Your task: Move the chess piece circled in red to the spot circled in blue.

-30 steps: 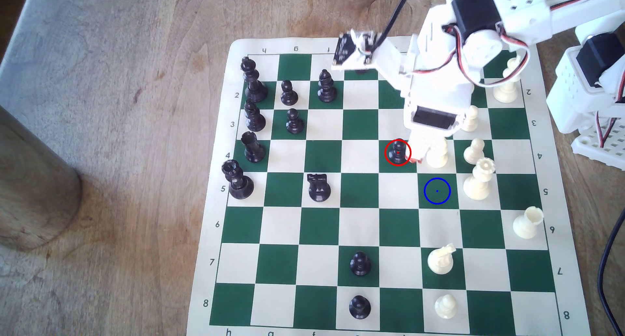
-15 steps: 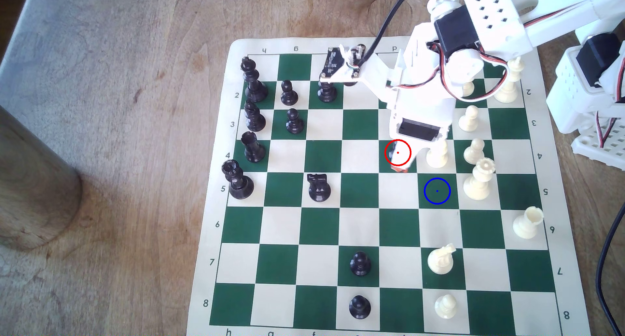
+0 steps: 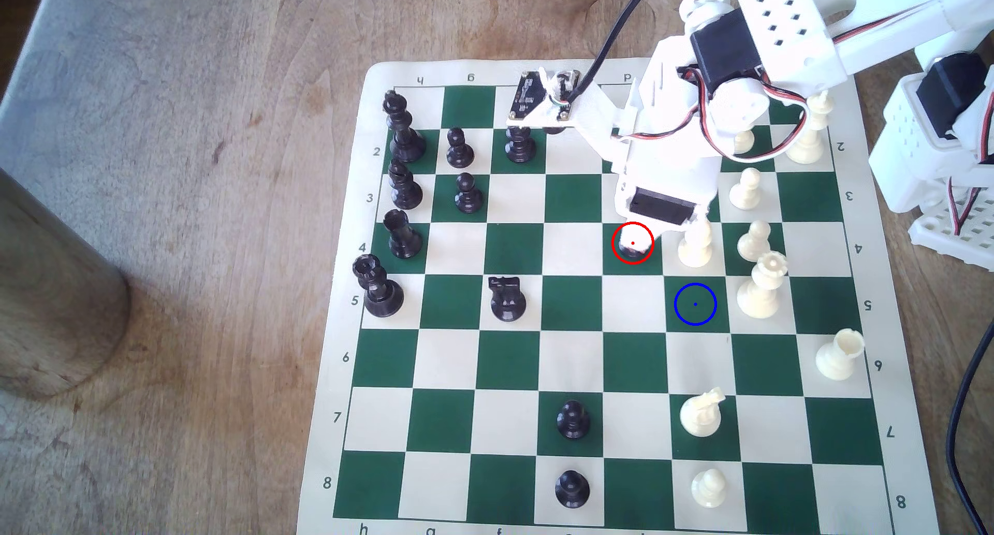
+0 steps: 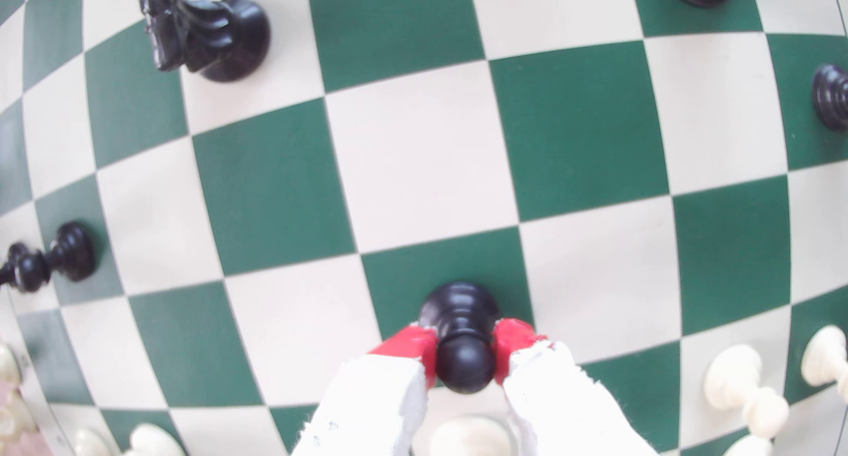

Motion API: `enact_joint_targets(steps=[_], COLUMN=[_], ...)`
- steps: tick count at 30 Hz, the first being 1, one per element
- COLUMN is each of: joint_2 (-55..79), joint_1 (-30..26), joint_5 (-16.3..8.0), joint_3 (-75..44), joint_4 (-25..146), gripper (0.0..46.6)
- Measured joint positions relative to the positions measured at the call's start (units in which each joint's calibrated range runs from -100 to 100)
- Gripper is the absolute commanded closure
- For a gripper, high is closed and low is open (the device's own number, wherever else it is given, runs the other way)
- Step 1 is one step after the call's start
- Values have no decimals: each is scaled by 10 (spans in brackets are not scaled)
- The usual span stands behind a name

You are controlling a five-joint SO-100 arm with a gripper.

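Black pawn (image 3: 630, 255) (image 4: 461, 320): stands up straight on a dark green square, inside the red ring, with its base flat on the chess mat (image 3: 570, 363). Sits one row up and one square to the exterior view's left of the spot (image 3: 695, 304), the green square with the blue ring and dot. Not yet on that spot.

Gripper (image 3: 633, 243) (image 4: 464, 348): down over the pawn, with one red fingertip (image 4: 410, 346) pressed on each side, just under the ball head. Clamped on the pawn, going by the wrist view. Hides most of the pawn in the exterior view.

Green and cream mat, lying flat on a brown wooden table (image 3: 188, 191). Round wooden post (image 3: 48, 287) at the exterior view's left edge. Black cable (image 3: 963, 433) hanging down at the exterior view's right edge. Bright, soft light all over.

Close by: white pawn (image 3: 696, 244) just to the exterior view's right of the red ring, white queen (image 3: 761, 290) just to the right of the blue ring, black knight (image 3: 507, 298) (image 4: 206, 34) well off to the left.

One second ago: pawn in plain sight, gripper beside it on the exterior view's right. Half a second ago: red tips lower, at the bottom edge of the ring. Now moved over to the left and set right on top of the pawn. Pawn on the same square as before. All other pieces in the same places.
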Motion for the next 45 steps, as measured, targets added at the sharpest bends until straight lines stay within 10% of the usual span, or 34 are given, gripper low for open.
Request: enact_joint_targets(steps=[13,23,45], joint_2=[-101,-214,-142], joint_1=[13,-77,-138], joint_5=[-17,-17,-7], joint_3=[0,62,101], joint_4=[-13,33,45], gripper=[433,432,431])
